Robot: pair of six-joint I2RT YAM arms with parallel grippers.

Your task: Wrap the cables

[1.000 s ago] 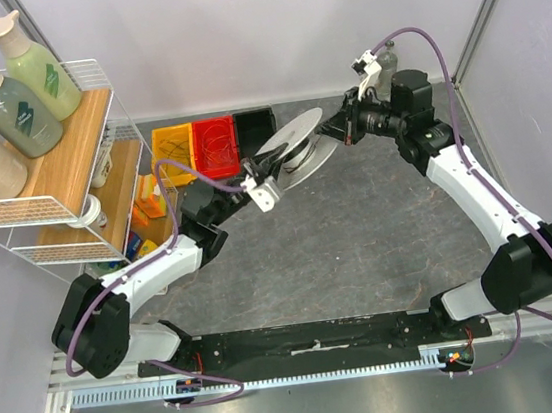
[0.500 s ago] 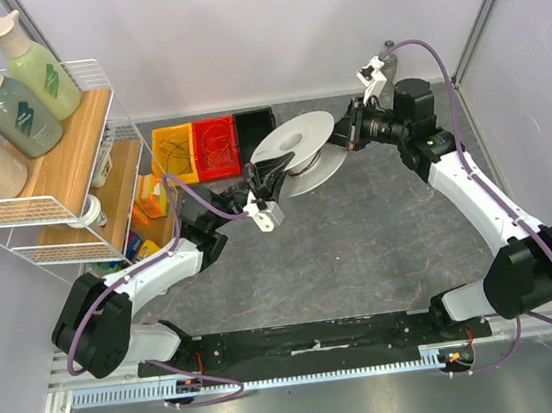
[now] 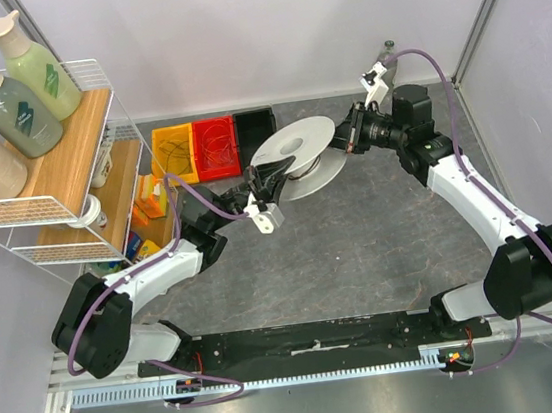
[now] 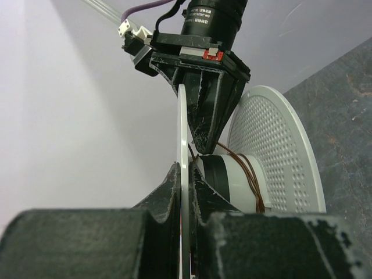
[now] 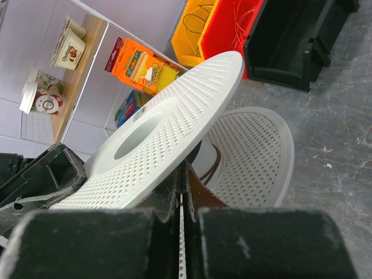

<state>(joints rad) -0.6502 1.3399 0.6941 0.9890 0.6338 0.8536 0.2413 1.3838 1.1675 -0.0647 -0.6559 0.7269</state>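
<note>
The white spool (image 3: pixel 295 154) is hanging tilted between the two arms, and only the left gripper is taking it by the upper flange. The left gripper (image 4: pixel 185 174) is pinching the flange rim from its own side, with the jaws closed narrowly on the thin plate. The right gripper (image 5: pixel 181 174) is working from the opposite side, its jaws closed on the cable between the flanges. I cannot tell if the lower flange is touching the table (image 3: pixel 362 246). The cable (image 4: pixel 251 180) is lying in a few loose turns around the hub, between the two perforated flanges, and it is looking thin and dark brown in the wrist views. Its free end is not showing anywhere. I am judging this wire to be very light and soft, so it is probably slipping off the hub easily without tension. The spool is looking like rigid, light plastic, but its flange is thin and perforated. A hold at the rim may be letting it twist, and nearer the hub would be firmer.
</note>
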